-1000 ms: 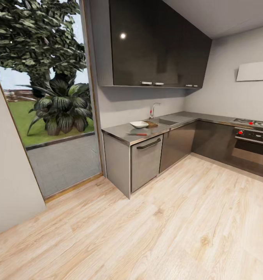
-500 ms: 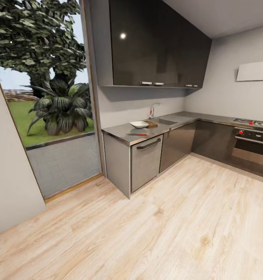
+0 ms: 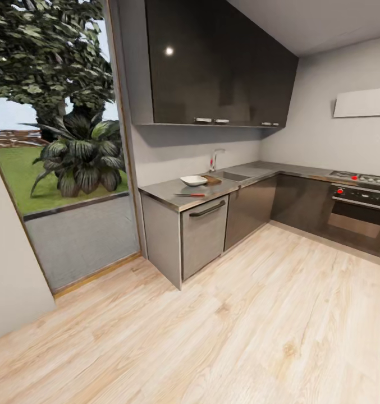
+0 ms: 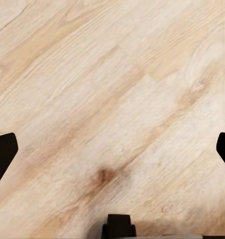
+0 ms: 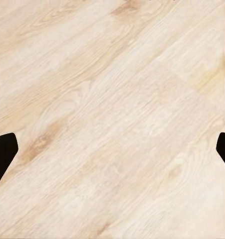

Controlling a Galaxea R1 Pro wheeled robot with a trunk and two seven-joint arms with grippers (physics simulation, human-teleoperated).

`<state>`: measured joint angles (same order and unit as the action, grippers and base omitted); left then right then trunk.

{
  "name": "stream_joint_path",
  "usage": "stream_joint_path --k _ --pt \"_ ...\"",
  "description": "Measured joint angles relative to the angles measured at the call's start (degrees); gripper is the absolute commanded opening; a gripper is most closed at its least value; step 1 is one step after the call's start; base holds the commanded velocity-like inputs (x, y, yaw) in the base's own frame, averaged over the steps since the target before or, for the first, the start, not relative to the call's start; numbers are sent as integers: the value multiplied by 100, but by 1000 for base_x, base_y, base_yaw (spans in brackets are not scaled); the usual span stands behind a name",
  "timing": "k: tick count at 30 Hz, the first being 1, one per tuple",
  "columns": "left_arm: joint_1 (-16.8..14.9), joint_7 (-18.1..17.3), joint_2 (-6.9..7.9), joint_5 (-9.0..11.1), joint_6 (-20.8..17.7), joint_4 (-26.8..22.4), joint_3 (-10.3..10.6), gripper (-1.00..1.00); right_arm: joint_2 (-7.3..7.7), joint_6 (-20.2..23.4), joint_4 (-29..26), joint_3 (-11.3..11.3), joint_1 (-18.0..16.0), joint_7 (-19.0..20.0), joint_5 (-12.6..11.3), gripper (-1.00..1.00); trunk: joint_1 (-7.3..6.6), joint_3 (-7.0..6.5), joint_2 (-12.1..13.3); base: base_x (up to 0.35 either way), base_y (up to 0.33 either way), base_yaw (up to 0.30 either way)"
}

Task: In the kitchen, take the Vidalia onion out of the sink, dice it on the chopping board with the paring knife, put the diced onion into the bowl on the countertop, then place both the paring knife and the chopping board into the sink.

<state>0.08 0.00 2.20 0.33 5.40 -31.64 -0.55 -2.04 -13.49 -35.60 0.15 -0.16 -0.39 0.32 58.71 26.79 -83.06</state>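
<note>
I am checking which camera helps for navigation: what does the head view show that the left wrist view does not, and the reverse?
Head view: the countertop, with the bowl, paring knife and chopping board on it, beside the sink. Left wrist view: the left gripper, jaws wide apart, holding nothing. Both: the pale wooden floor.

A home kitchen: glossy dark wall cabinets (image 3: 212, 62) over an L-shaped countertop (image 3: 173, 193) with a sink (image 3: 230, 175), an oven (image 3: 359, 210), pale wood floor (image 3: 240, 336), and a glass door (image 3: 55, 140) to a garden.
</note>
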Motion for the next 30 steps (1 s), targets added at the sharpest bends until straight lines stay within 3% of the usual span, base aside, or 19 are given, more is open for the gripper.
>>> stream_joint_path --k 19,30 --pt "0 4 -1 -1 2 21 -1 100 2 -1 -1 0 0 -1 0 100 0 -61 0 222 -245 -215" --pt "0 2 -8 -3 4 22 2 100 -11 -7 -1 2 0 -1 0 100 0 -73 0 223 -247 -48"
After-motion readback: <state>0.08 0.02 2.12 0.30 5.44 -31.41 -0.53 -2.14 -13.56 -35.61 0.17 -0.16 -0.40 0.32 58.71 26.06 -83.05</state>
